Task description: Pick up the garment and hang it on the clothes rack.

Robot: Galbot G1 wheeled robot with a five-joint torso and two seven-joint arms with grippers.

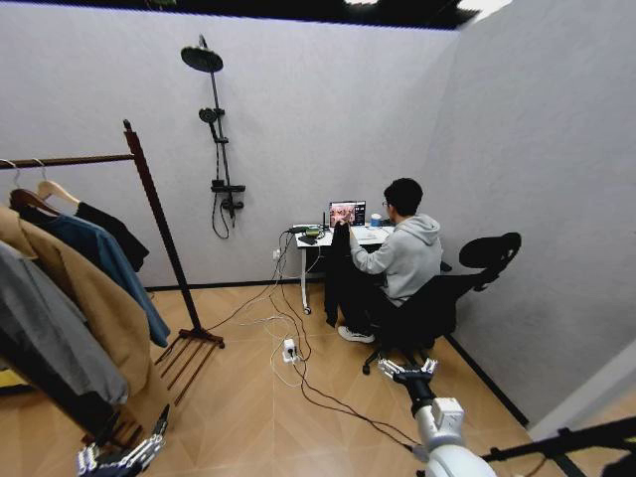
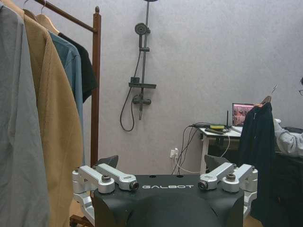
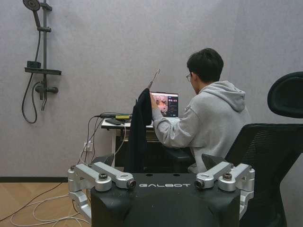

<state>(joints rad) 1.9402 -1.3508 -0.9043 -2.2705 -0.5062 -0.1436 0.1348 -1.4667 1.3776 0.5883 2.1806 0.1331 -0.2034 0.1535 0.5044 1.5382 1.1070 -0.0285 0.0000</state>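
The garment (image 1: 339, 273) is plain and black, soft and floppy, and it hangs long and straight on a hanger with a thin hook at the top. A person in a grey hoodie (image 1: 402, 260) sits on a black mesh chair (image 1: 452, 288) and holds the hanger up with one hand (image 3: 153, 100), right beside the white counter (image 1: 316, 239). A laptop (image 1: 347, 213) stands open on that counter.

The clothes rack (image 1: 159, 224) stands well apart from the garment, on the robot's left. It is dark red-brown wood, with a round knob on its post and slats at the bottom. A black top (image 1: 114, 232), a blue jacket (image 1: 99, 260), a tan coat (image 1: 75, 288) and a grey one (image 1: 45, 333) hang on its rail.

A black shower pole (image 1: 217, 139) is fixed to the grey wall. Wires (image 1: 298, 368) curl over the wooden floor.

The left pincer (image 1: 119, 459) is low near the rack, fingers spread and holding nothing. The right pincer (image 1: 407, 370) is low near the chair, also spread and holding nothing
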